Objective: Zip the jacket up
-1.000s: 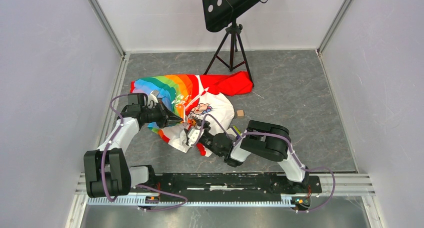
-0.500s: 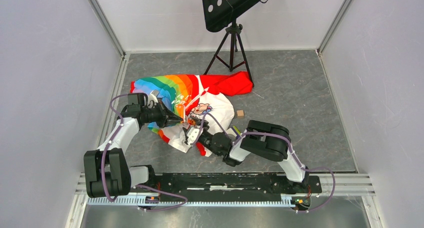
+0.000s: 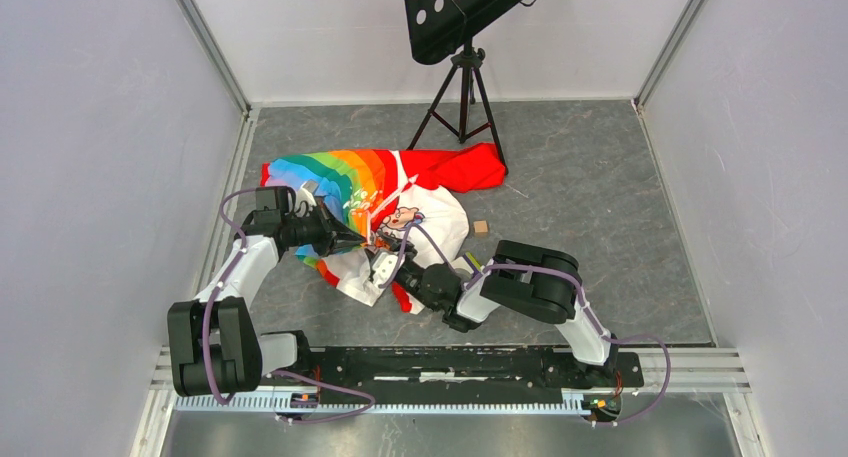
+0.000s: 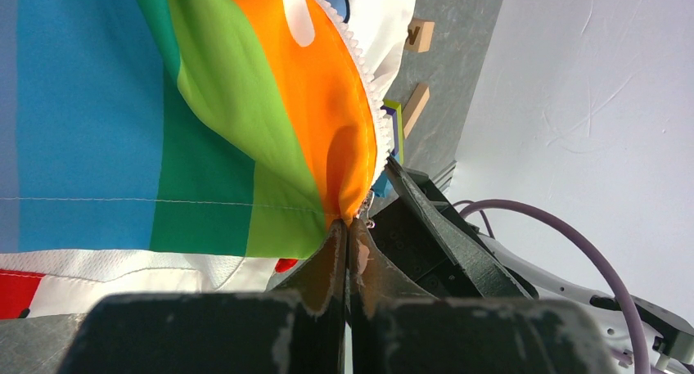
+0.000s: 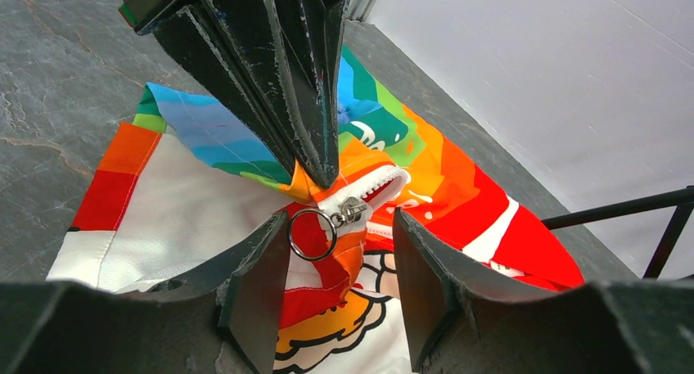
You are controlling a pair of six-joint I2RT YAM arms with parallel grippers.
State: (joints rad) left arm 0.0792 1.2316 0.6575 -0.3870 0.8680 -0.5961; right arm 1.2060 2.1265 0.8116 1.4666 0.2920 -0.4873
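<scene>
The jacket [image 3: 420,192] lies crumpled on the grey floor, white with a cartoon print, a rainbow panel and a red sleeve at the back. My left gripper [image 3: 358,240] is shut on the jacket's orange hem by the zipper's lower end [image 4: 350,221]. My right gripper [image 3: 380,267] is open, its jaws either side of the metal zipper slider [image 5: 353,209] and its ring pull [image 5: 312,235], which hangs free between them. The left gripper's fingers [image 5: 315,137] show from above in the right wrist view. White zipper teeth [image 4: 360,63] run up the orange edge.
A black music stand on a tripod [image 3: 462,87] stands at the back. A small wooden block [image 3: 481,227] lies right of the jacket; two blocks [image 4: 417,35] show in the left wrist view. Grey walls close in left and right.
The right gripper has edged slightly toward the zipper end. The left gripper and the jacket have hardly moved.
</scene>
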